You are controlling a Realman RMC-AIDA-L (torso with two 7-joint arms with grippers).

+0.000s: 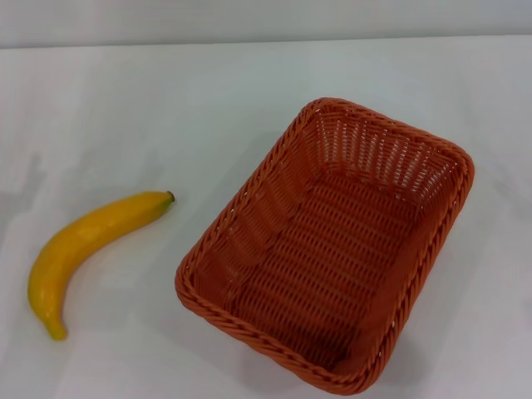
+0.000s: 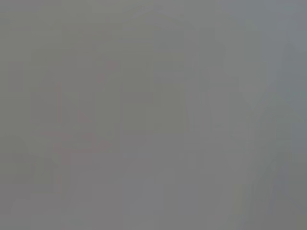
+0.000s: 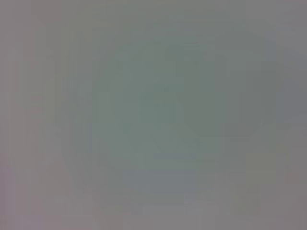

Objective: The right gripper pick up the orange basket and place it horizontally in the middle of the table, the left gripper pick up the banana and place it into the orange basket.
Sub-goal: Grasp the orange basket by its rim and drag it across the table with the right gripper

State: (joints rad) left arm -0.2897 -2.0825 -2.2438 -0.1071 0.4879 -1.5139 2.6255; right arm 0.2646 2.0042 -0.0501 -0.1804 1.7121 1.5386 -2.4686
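The orange basket (image 1: 328, 245) rests on the white table (image 1: 125, 108), right of centre in the head view. It lies at a slant, its long side running from near left to far right, and it is empty. The yellow banana (image 1: 83, 245) lies on the table to the basket's left, its dark tip toward the basket and its stem toward the near edge. Neither the left gripper nor the right gripper shows in any view. Both wrist views give only a blank grey field.
A pale wall runs along the table's far edge (image 1: 266, 40). Bare tabletop lies between the banana and the basket and behind both.
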